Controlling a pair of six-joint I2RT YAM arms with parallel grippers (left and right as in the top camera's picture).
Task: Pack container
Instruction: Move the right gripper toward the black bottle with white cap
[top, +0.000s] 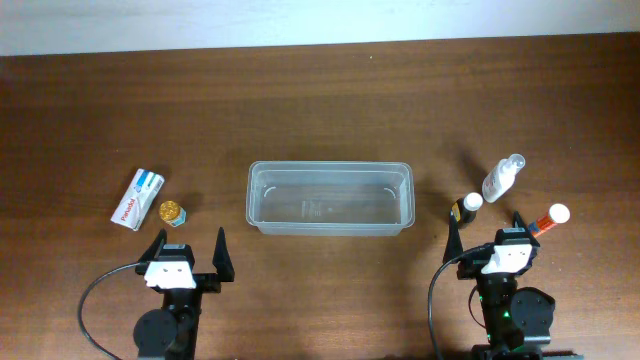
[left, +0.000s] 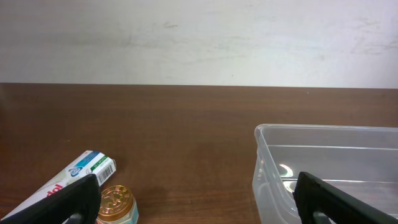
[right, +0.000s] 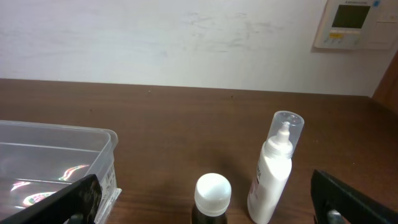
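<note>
The clear plastic container (top: 330, 166) lies empty at the table's middle. Left of it are a white box (top: 137, 199) and a small gold-lidded jar (top: 172, 212). Right of it are a dark bottle with a white cap (top: 466, 207), a white spray bottle (top: 503, 178) and an orange bottle with a white cap (top: 550, 217). My left gripper (top: 189, 250) is open and empty just in front of the jar. My right gripper (top: 486, 234) is open and empty, with the dark bottle (right: 212, 190) between its fingers' line of sight.
In the left wrist view the box (left: 74, 174) and jar (left: 116, 202) sit lower left and the container's rim (left: 323, 129) right. In the right wrist view the spray bottle (right: 273, 168) stands upright and the container's corner (right: 62, 134) is left. A wall panel (right: 354, 22) hangs behind.
</note>
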